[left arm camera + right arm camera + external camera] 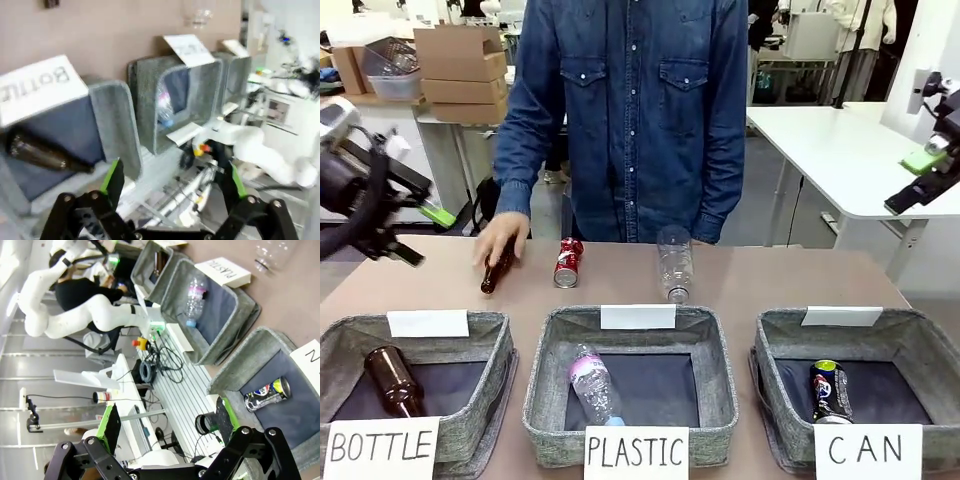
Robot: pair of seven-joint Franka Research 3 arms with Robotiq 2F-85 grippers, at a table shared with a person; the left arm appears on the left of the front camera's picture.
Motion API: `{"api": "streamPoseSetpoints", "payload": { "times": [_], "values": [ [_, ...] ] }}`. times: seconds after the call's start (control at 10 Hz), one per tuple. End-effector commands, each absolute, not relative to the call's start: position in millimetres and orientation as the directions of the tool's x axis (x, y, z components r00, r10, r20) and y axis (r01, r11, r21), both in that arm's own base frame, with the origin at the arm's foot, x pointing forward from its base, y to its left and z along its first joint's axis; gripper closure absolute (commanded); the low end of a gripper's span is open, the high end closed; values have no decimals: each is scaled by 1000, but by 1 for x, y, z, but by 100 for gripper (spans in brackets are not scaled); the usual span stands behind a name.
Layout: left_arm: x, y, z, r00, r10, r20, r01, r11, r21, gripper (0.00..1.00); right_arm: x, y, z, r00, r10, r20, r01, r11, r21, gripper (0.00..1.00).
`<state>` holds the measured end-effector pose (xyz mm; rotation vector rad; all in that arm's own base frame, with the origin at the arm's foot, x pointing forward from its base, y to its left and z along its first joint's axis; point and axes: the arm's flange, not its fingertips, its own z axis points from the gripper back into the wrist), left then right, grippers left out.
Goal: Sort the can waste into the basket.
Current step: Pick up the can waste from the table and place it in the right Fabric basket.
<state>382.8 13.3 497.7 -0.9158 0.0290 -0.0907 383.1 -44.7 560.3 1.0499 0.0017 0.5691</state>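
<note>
Near edge of brown table (770, 275): three rectangular baskets in a row. All grey woven fabric with soft rounded rims, dark lining and white paper signs.
- At robot's left, BOTTLE basket (490, 335), holding brown glass bottle (392, 381) on its side.
- In the middle, PLASTIC basket (542, 385), holding clear plastic bottle (594, 386) with pinkish label, lying slantwise.
- At robot's right, CAN basket (775, 335).

On the dark lining of CAN basket, close to its left wall: blue can (830, 391). Small, dented, dark blue with round red-white-blue logo, yellowish at far end. Lying down, shiny metal end plain in right wrist view.

Farther out, on bare table beyond PLASTIC basket: red can (567, 262). Crushed, short, red with white marks (seemingly lying on its side, hard to judge at this range). Touching nothing.

Just left of it, second brown bottle (496, 270) lying under person's hand (502, 238), fingers draped over it. To the right, well apart, second clear bottle (675, 265), mouth towards the baskets.

Left gripper (172, 182): over the table's left end, above its surface, wrist rolled sideways. Fingers spread wide, green pads facing, nothing between.

Right gripper (166, 424): high past the table's right corner, tilted down. Fingers likewise apart and empty, CAN basket and blue can beyond them.
</note>
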Motion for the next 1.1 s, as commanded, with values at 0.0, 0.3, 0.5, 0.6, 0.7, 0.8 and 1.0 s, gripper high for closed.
{"api": "streamPoseSetpoints", "payload": {
  "times": [0.0,0.3,0.5,0.6,0.7,0.8,1.0],
  "values": [
    [331,102,548,997,-47,64,79,507,-858,0,383,-46,560,849,448,282,-462,370,806,0],
    [288,163,548,985,112,135,73,436,-897,0,383,-46,560,849,448,282,-462,370,806,0],
    [305,143,539,984,105,143,81,453,-888,0,383,-46,560,849,448,282,-462,370,806,0],
    [319,124,533,986,88,140,80,488,-869,0,383,-46,560,849,448,282,-462,370,806,0],
    [337,98,526,990,73,118,61,535,-843,0,383,-46,560,849,448,282,-462,370,806,0],
    [357,72,517,994,56,96,46,579,-814,0,383,-46,560,849,448,282,-462,370,806,0],
    [386,21,498,998,18,62,35,658,-752,0,383,-46,560,849,448,282,-462,370,806,0]
  ]
}}
